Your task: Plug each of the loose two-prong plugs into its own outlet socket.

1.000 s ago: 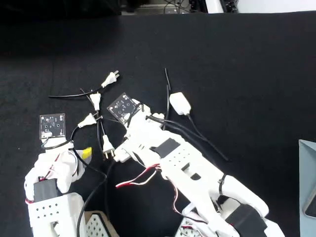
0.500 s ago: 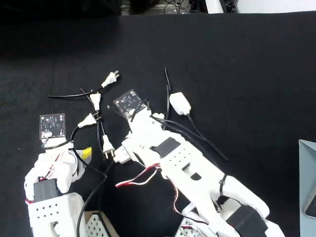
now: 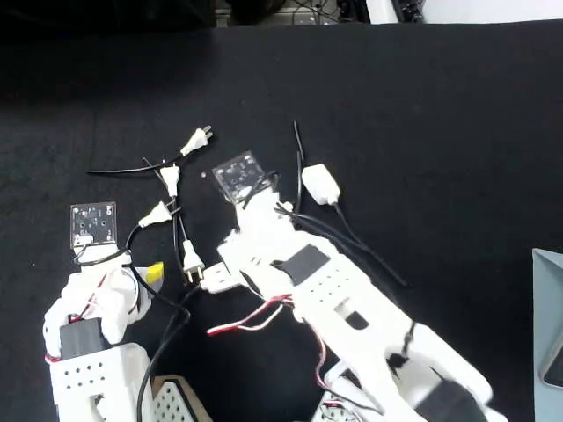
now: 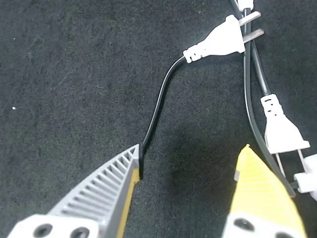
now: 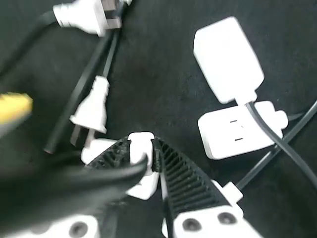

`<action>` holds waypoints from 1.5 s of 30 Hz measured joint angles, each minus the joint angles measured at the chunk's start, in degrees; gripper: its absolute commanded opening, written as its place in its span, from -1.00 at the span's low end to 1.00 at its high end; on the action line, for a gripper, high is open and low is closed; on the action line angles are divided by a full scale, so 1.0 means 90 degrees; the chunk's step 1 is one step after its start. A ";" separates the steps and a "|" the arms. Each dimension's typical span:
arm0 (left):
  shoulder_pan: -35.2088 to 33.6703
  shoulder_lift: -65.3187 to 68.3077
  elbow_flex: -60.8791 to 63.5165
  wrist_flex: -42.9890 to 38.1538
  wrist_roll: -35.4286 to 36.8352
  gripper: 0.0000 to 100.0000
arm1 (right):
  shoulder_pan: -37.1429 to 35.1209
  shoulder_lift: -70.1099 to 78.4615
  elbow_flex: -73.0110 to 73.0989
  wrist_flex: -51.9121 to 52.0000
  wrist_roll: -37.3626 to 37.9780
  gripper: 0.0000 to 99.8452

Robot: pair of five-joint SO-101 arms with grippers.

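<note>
The right tool [image 5: 147, 150] is clamped shut on a small white block [image 5: 140, 140], pinched between black ribbed fingers. Whether that block is a plug body or a socket piece I cannot tell. The left tool [image 4: 191, 148] stands open above the black tabletop [image 4: 74, 74], its grey and yellow fingers spread, gripping nothing. A thin black cord [image 4: 157, 111] runs in beside the grey finger.

That cord leads out to a cord-end plug [image 4: 218, 42], white, lying flat with its two prongs pointing away. A nearer plug [image 4: 281, 135] lies just beside the yellow finger, prongs toward the tool. One dark camera board is fixed to the left arm, and a second camera board is fixed to the front of the right arm, near a white adapter [image 3: 318, 183].

The plugs look light, hard and smooth, so a pinch on the tapered cord end would likely slip or swivel. The surer hold seems to be across the flat sides of the body, behind the prongs, leaving them free. The cords appear springy and crossed over one another, so they will probably tug a lifted plug askew. The thin prongs could bend if pushed in crooked, and the sockets look loose enough to slide unless braced.
</note>
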 measured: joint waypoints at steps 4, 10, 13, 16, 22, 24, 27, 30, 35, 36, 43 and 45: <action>0.0000 0.0000 0.0000 0.0000 0.0000 -0.39 | 0.0000 -0.0606 0.0088 0.0205 -0.0098 -0.97; 0.0000 0.0000 0.0000 0.0000 0.0000 -0.39 | 0.0000 -0.0694 0.0459 0.0215 -0.0127 -0.97; 0.0000 0.0000 0.0000 0.0000 0.0000 -0.39 | 0.0000 -0.0694 0.0606 0.0215 -0.0127 -0.97; 0.0000 0.0000 0.0000 0.0000 0.0000 -0.39 | 0.0000 -0.0694 0.0694 0.0215 -0.0293 -0.97; 0.0000 0.0000 0.0000 0.0000 0.0000 -0.39 | 0.0000 -0.0733 0.0840 0.0176 -0.0479 -0.97; 0.0000 0.0000 0.0000 0.0000 0.0000 -0.39 | 0.0000 -0.0733 0.1016 0.0000 -0.0488 -0.97; 0.0000 0.0000 0.0000 0.0000 0.0000 -0.39 | 0.0000 -0.0733 0.1123 -0.0098 -0.0498 -0.97; 0.0000 0.0000 0.0000 0.0000 0.0000 -0.39 | -0.0010 -0.0733 0.1123 -0.0117 -0.0498 -0.97; 0.0000 0.0000 0.0000 0.0000 0.0000 -0.39 | -0.0010 -0.0733 0.1123 -0.0117 -0.0498 -0.97; 0.0000 0.0000 0.0000 0.0000 0.0000 -0.39 | -0.0010 -0.0733 0.1123 -0.0117 -0.0498 -0.97; 0.0000 0.0000 0.0000 0.0000 0.0000 -0.39 | -0.0010 -0.0420 0.1123 -0.0488 -0.0498 -0.97; 0.0000 0.0000 0.0000 0.0000 0.0000 -0.39 | -0.0010 -0.0215 0.1104 -0.0586 -0.0498 -0.98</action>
